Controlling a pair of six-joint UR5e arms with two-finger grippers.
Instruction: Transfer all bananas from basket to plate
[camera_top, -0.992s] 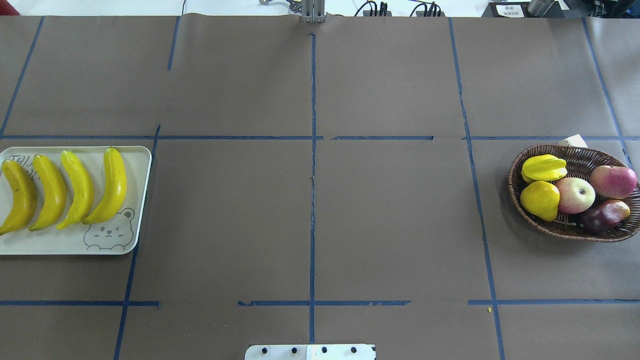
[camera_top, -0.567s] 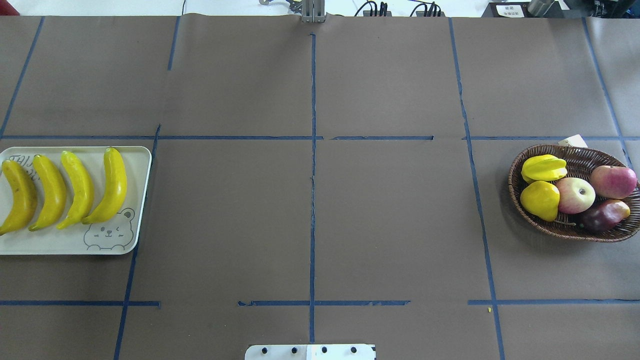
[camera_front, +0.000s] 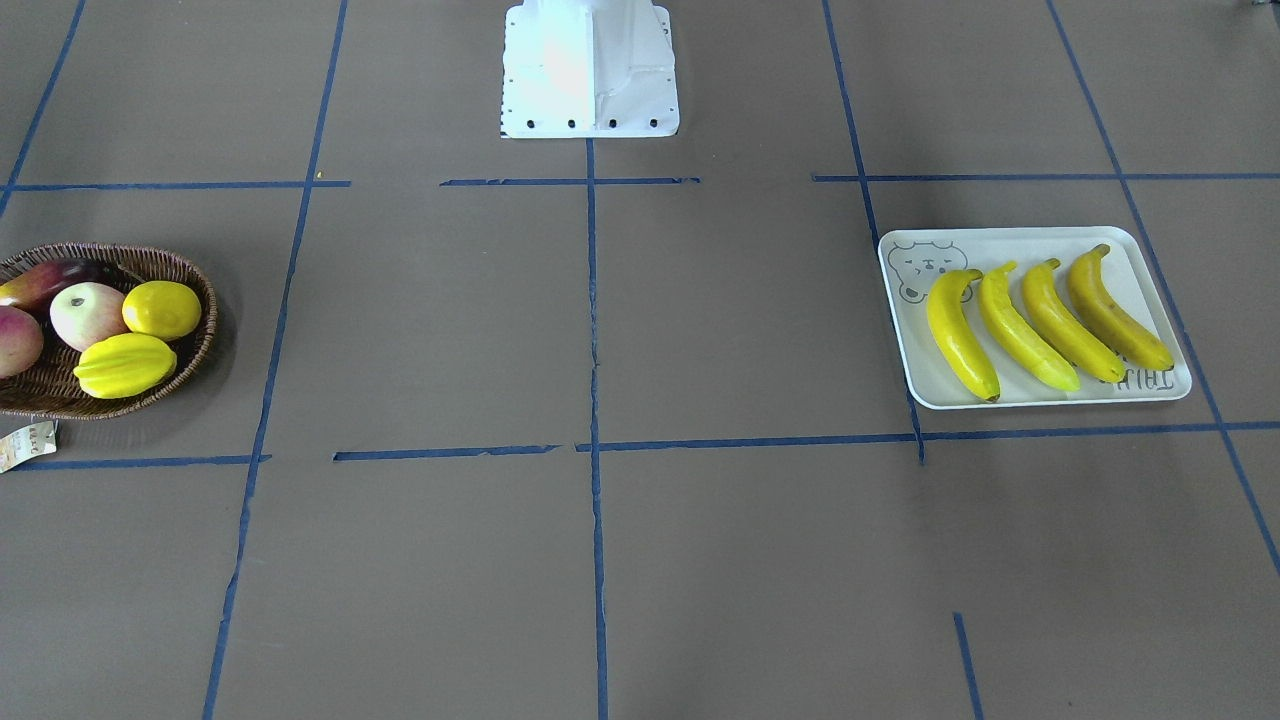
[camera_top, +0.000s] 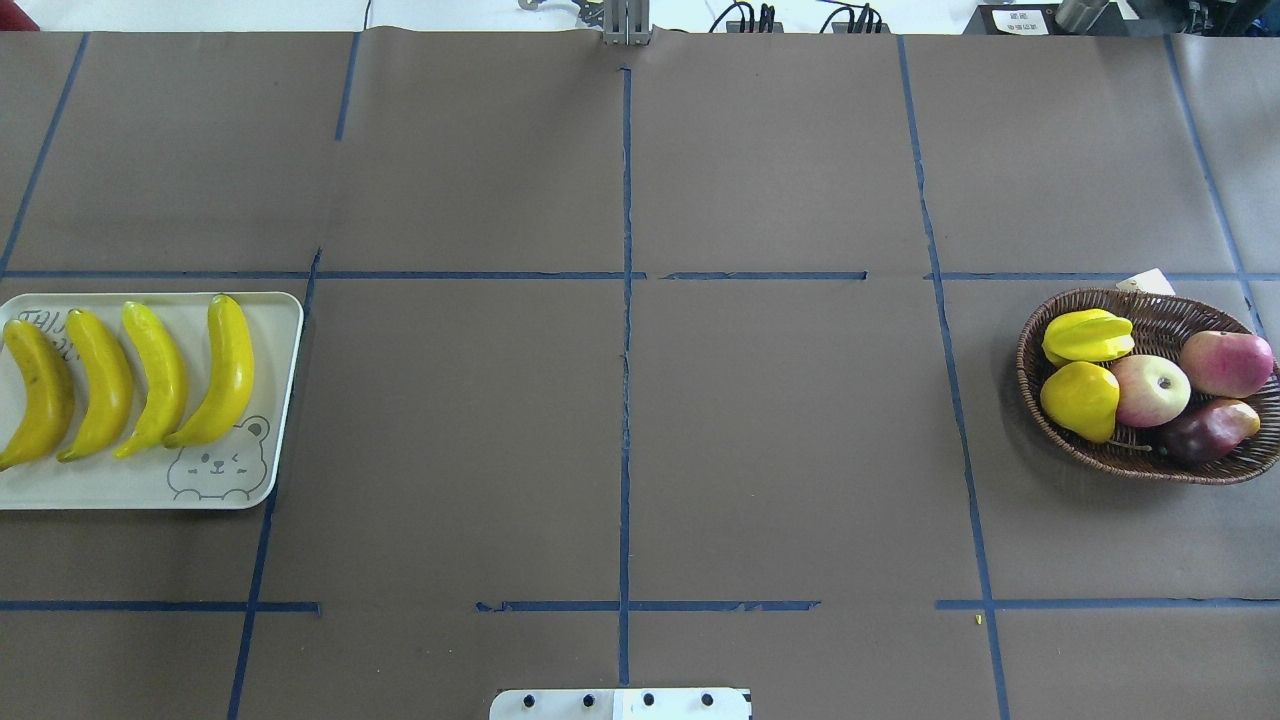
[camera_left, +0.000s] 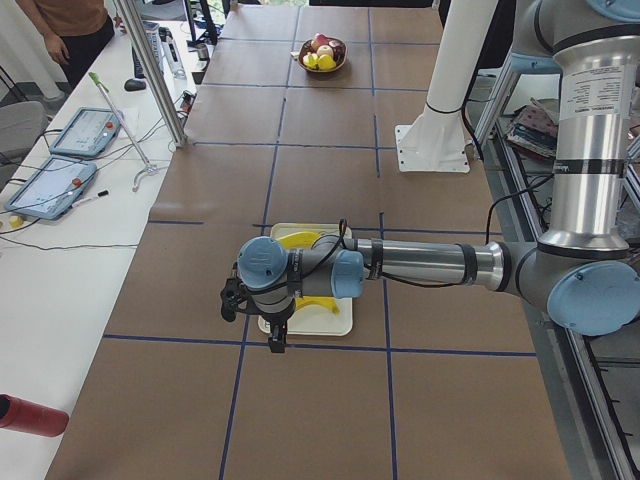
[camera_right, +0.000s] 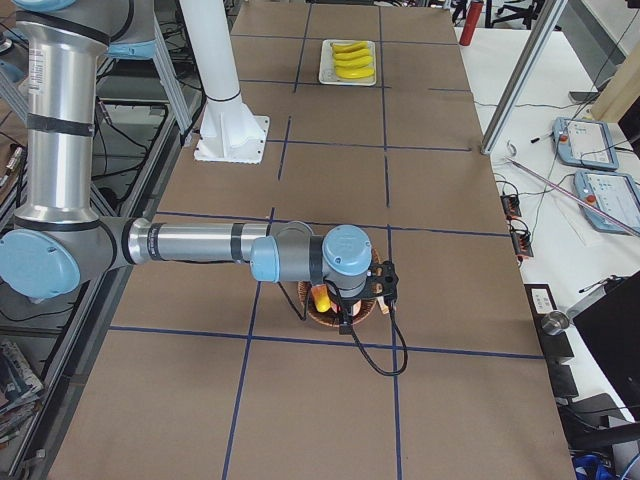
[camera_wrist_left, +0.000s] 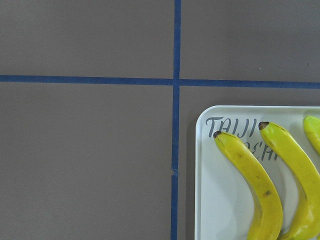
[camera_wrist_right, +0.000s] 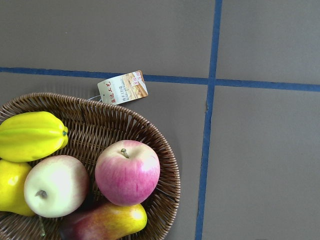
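Several yellow bananas (camera_top: 225, 370) lie side by side on the pale tray (camera_top: 120, 485) with the bear drawing, at the table's left edge. They also show in the front view (camera_front: 1020, 330) and the left wrist view (camera_wrist_left: 250, 170). The wicker basket (camera_top: 1023, 355) at the right holds no banana. My left gripper (camera_left: 275, 340) hangs over the tray's outer end; it shows only in the exterior left view, so I cannot tell if it is open or shut. My right gripper (camera_right: 345, 322) hangs over the basket (camera_right: 325, 318); I cannot tell its state either.
The basket holds a starfruit (camera_top: 1088, 336), a lemon (camera_top: 1080, 400), two apples (camera_top: 1150, 390) and a dark red fruit (camera_top: 1205, 428). Its paper tag (camera_wrist_right: 122, 86) lies on the table beside it. The white robot base (camera_front: 590, 70) stands at mid-table edge.
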